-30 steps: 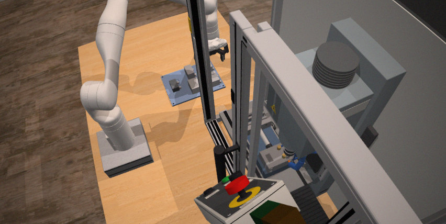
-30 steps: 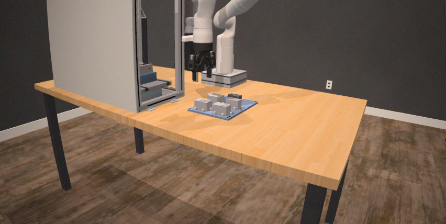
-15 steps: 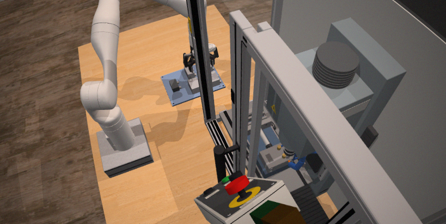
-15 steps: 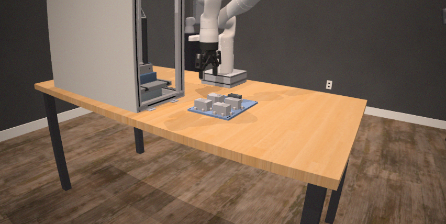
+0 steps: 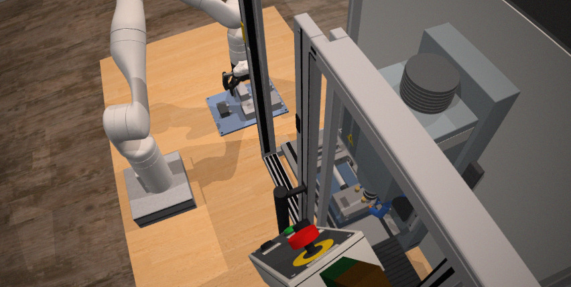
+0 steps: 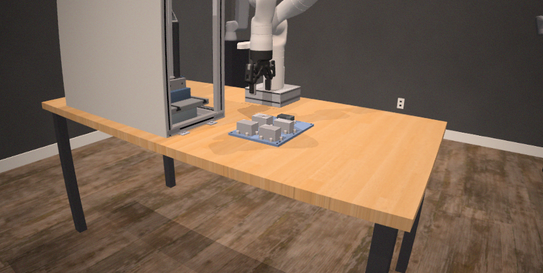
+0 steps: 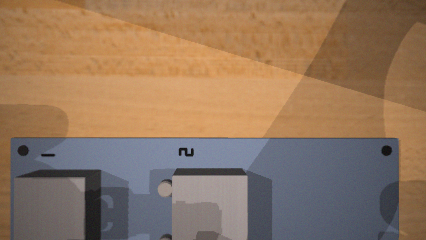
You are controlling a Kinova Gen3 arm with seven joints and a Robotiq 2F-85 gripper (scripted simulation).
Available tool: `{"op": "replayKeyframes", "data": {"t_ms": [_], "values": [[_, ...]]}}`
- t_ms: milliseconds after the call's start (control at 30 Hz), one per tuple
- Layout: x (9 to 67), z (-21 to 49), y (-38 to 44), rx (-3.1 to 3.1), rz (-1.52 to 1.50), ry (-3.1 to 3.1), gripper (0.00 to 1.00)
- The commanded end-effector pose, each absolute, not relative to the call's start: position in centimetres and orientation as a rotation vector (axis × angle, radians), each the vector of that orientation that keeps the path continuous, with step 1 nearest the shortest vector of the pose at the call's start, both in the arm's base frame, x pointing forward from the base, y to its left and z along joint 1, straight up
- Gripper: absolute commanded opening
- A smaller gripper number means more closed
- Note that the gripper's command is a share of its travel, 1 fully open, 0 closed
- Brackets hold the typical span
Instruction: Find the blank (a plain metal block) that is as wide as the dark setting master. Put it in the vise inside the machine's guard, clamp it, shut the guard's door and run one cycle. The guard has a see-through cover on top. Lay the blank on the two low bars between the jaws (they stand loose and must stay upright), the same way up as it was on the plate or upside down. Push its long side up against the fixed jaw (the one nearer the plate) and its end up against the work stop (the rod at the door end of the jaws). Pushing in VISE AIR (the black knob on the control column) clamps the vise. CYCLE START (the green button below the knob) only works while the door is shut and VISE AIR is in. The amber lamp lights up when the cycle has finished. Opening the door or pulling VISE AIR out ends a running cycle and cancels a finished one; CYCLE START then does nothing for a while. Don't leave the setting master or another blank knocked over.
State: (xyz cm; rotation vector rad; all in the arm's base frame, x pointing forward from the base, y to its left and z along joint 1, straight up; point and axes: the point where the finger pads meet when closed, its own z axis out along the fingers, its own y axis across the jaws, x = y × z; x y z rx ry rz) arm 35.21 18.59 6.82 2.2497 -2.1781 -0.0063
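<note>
My gripper point(image 5: 229, 88) point(image 6: 260, 88) is open and empty, pointing down above the blue plate point(image 5: 229, 125) point(image 6: 303, 124) point(image 7: 325, 165). The dark setting master point(image 5: 222, 108) point(image 6: 285, 117) sits at one end of the plate. Several light grey blanks stand on it, among them one blank point(image 6: 247, 127) nearest the guard and another blank point(image 6: 269, 132) at the front. The wrist view shows a blank point(image 7: 50, 215) below mark 1 and a wider-looking blank point(image 7: 237, 200) below mark 2. The vise point(image 5: 345, 204) is partly visible through the guard; its bars and work stop cannot be made out.
The guard's upright post point(image 5: 259, 84) stands beside the plate and hides part of it. A black handle point(image 5: 281, 208) is at the guard's door frame. The control column has a green button point(image 5: 289, 229) and a red mushroom button point(image 5: 303, 237). The spindle point(image 5: 370, 194) hangs over the vise.
</note>
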Motion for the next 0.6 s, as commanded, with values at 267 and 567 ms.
{"op": "replayKeyframes", "data": {"t_ms": [267, 567], "values": [[34.8, 6.4, 19.1, 2.268, -0.007, -2.172, 1.00], [34.8, 4.0, 19.2, 2.279, -0.001, -2.172, 1.00]]}}
